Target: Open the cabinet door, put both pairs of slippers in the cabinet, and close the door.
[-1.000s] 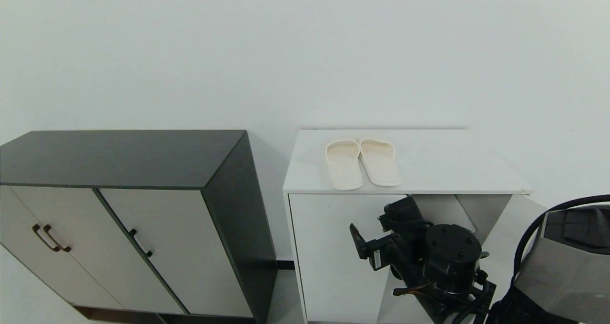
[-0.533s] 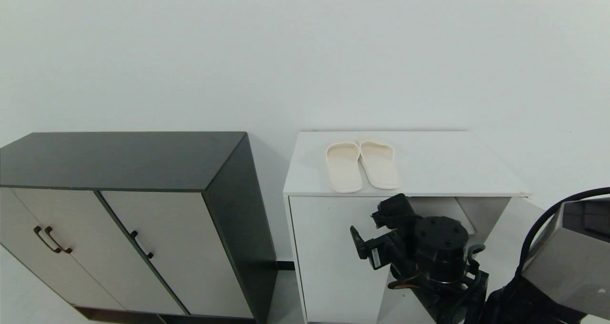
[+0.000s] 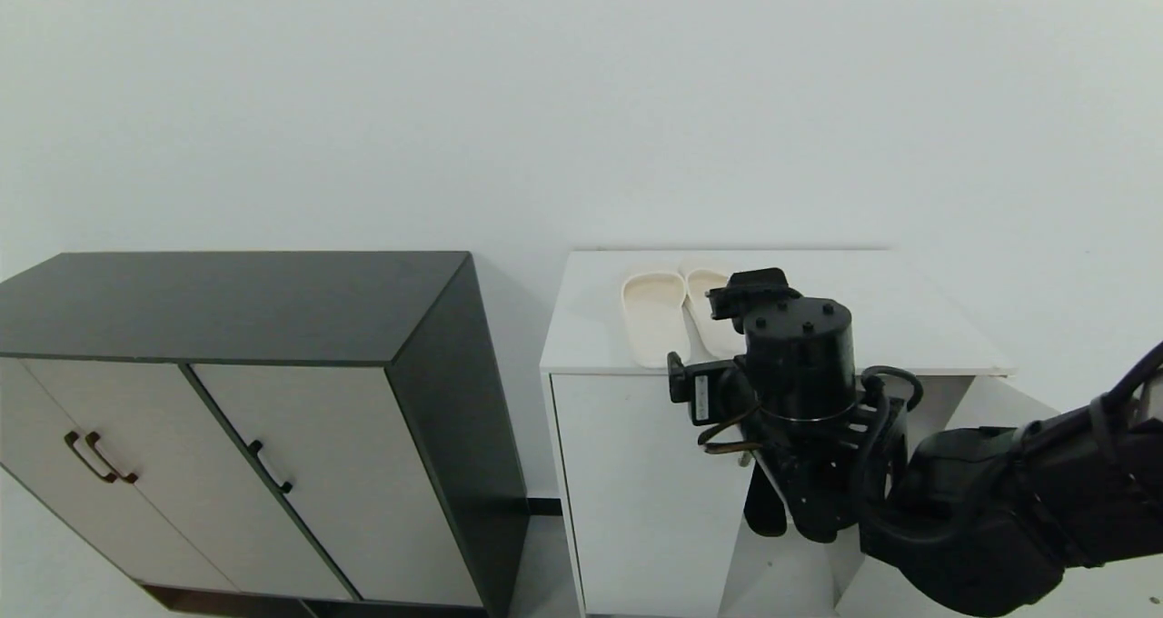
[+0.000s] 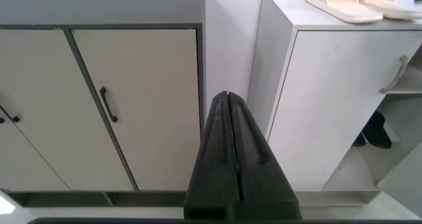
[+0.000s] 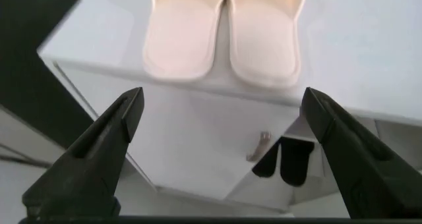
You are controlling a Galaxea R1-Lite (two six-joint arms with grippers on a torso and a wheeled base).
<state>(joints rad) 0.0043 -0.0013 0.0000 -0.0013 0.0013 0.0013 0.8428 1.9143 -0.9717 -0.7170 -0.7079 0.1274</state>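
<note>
Ahead of the released right pincer [image 5: 222, 99], cream slippers [image 5: 184, 33] probably handle light and pliable; grasp adjoining inner edges.

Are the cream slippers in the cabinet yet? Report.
No, the cream slippers lie side by side on top of the white cabinet.

We see the white cabinet [image 3: 909, 327] carrying a cream pair of slippers [image 3: 656, 318] side by side on its top, heels near the front edge (toes toward the wall); a black pair [image 5: 288, 163] lies inside, lower down
</note>
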